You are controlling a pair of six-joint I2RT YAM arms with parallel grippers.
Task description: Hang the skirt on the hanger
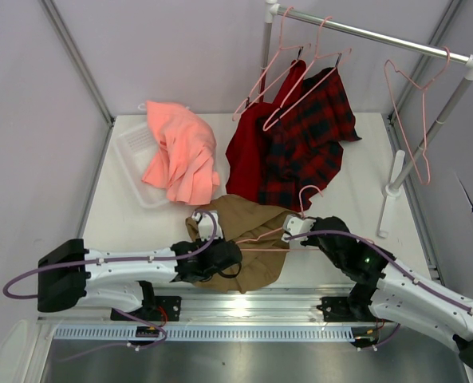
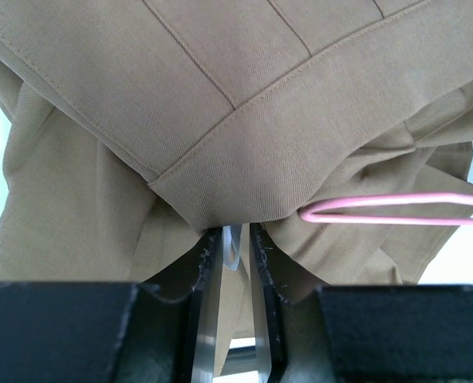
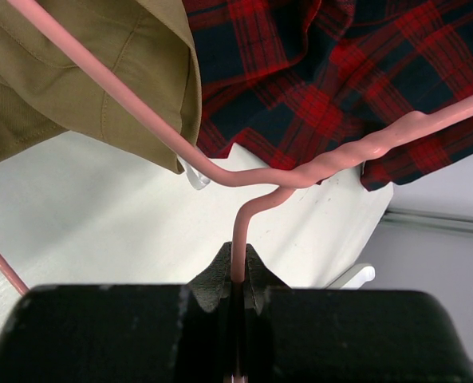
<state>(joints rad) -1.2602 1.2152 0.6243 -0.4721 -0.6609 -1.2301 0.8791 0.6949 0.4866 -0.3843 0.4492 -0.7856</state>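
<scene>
Top external view: we are closing our left gripper on a thin white loop of the plain khaki cloth skirt (image 1: 252,223) near the white table's (image 1: 340,207) front edge. Our right gripper (image 3: 238,267) clamps the neck of the thin pink wire hanger (image 3: 300,174), which lies across the skirt.

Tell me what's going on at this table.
Two arms are working a skirt onto a hanger. The left hand is closing on a thin white loop of the skirt, which lies on the table close to the arms. The right hand clamps the hanger's wire just past its twisted neck, and one hanger corner lies against the cloth. The skirt is not yet on the hanger.
</scene>
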